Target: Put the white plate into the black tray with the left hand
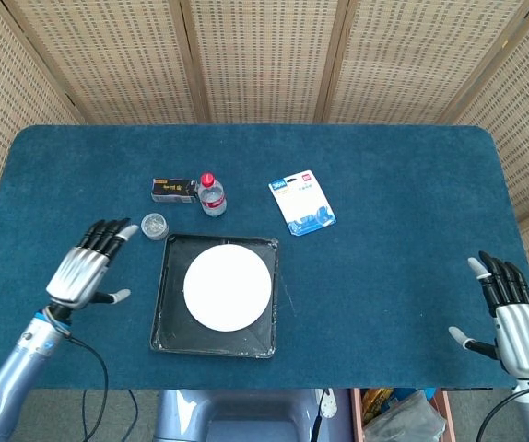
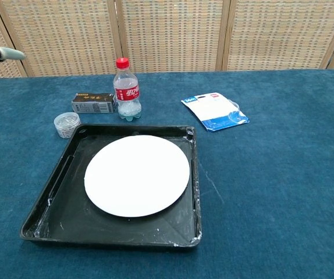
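The white plate (image 2: 137, 174) lies flat inside the black tray (image 2: 50, 197), roughly centred, with bare tray floor showing on every side of it — so by the look of things the placing itself is done. What remains is mostly a matter of not undoing it.

Nearest the robot on its own right, the right hand (image 1: 515, 318) hovers by the counter's (image 1: 412, 258) near corner, its fingers (image 1: 502, 274) spread and grasping nothing; it is well apart from everything and poses little risk unless it sweeps inward.

The left hand (image 1: 85, 269) sits to the left of the tray, clear of its rim, fingers (image 1: 106, 235) extended and empty — released. The chest view catches only fingertips at its left edge. The main hazard lies here: the fingers point toward a small round container (image 1: 155, 226) just beyond the tray's far-left corner, and a careless forward or sideways retreat could knock it, or clip the tray wall and slide tray and plate together across the cloth.

Further back, the water bottle (image 2: 126, 89) stands upright just beside a small dark box (image 2: 93, 103), both close to the tray's far edge. The bottle is tall and narrow, so I judge it the likeliest thing to topple if the arm swings that way; falling toward the tray, it could land on the plate.

Farthest right, a blue-and-white packet (image 2: 216, 112) lies flat, out of harm's way.
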Tool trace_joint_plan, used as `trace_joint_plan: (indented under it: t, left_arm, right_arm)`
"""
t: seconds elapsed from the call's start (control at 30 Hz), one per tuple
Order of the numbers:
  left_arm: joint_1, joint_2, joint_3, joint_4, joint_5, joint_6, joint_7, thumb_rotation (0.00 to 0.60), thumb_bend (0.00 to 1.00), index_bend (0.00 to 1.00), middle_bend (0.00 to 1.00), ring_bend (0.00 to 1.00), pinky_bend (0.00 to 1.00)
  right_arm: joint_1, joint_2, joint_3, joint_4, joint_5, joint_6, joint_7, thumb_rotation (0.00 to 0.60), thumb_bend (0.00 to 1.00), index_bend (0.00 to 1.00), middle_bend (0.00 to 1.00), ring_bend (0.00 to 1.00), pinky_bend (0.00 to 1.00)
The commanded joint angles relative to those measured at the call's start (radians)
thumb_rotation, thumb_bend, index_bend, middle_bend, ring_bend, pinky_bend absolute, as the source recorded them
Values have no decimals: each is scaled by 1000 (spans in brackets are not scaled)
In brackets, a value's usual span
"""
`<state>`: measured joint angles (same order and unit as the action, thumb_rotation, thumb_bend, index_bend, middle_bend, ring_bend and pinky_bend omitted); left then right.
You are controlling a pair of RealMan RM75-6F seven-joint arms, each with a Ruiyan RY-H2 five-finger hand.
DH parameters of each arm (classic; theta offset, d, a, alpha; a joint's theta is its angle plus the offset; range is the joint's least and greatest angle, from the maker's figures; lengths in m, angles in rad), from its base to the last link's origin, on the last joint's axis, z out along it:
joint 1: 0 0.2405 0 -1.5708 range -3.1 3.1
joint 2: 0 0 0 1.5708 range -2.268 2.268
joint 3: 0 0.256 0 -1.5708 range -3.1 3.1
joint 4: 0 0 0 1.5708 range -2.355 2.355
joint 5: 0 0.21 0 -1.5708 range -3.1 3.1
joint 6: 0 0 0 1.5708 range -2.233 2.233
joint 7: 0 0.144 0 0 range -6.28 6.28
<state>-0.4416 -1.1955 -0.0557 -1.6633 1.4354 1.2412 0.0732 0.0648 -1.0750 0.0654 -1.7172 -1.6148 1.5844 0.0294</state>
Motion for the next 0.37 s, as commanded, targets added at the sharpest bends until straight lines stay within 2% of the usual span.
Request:
trace_joint_plan:
  t: [0.03,0.23,0.37]
  left_arm:
    - [86,91,-8,-39,-71,74,-46,600,0,0,0,0,0]
    - [180,145,7,-78,-137,154,-12,600,0,0,0,0,0]
    - [206,147,15,-76,-128,173,-10,600,0,0,0,0,0]
  right_arm:
    - [-1,2,0,-2,-2,1,2,600,0,0,0,0,0]
    - [-2,3,-1,-2,-6,5,4,600,0,0,0,0,0]
    - [-1,2,0,0,-5,3,3,600,0,0,0,0,0]
